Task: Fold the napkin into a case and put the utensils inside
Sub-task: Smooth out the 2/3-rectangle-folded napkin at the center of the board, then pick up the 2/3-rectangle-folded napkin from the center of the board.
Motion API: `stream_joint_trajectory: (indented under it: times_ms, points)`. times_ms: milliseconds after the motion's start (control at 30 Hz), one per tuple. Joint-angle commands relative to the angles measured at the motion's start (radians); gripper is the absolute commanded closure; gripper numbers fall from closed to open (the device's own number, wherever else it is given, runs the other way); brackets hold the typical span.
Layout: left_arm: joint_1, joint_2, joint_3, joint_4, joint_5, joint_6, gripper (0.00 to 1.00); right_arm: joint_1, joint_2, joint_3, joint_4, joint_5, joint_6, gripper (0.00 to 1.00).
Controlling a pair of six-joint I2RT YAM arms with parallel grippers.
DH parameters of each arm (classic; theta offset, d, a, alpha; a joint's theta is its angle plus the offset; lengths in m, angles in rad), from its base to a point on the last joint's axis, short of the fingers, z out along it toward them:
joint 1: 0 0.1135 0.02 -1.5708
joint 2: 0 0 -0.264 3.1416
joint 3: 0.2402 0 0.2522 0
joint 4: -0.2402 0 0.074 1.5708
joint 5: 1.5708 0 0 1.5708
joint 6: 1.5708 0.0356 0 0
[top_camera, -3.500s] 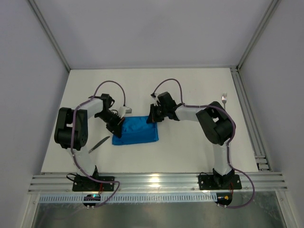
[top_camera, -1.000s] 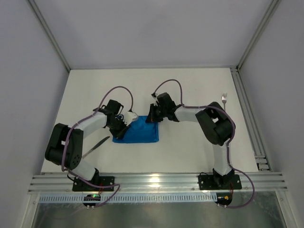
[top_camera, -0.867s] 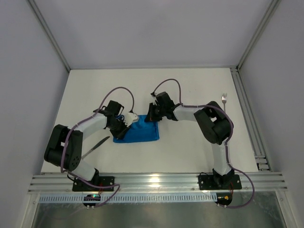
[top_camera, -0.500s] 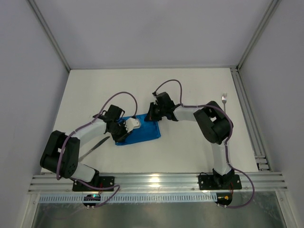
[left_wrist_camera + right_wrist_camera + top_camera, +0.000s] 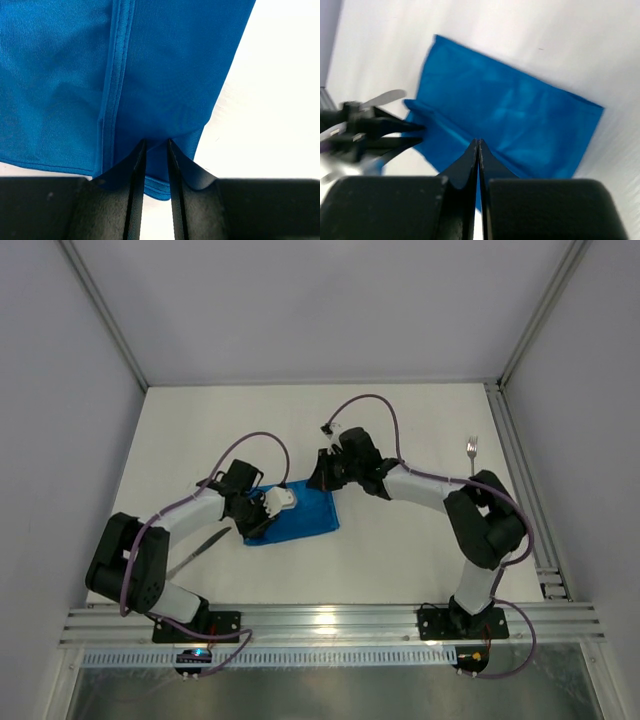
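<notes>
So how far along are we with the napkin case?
Done: the napkin lies on the table as a layered rectangle, only partly folded.
In hand: the left gripper is part open at its left edge, and the right gripper is shut at the far right corner. I can't tell whether it holds cloth.
Left: finish the case, then load the fork and the knife, both lying apart from the cloth.

White table (image 5: 400, 560), aluminium rail (image 5: 330, 623)
</notes>
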State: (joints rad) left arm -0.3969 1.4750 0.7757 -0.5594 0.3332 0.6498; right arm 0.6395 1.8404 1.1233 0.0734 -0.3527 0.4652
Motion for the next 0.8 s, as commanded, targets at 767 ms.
stream_joint_trajectory:
  times_ms: [767]
  points:
    - [0.171,0.174,0.316,-0.028,-0.003,-0.337,0.53,0.048,-0.052,-0.336,0.097,0.115,0.145,0.96]
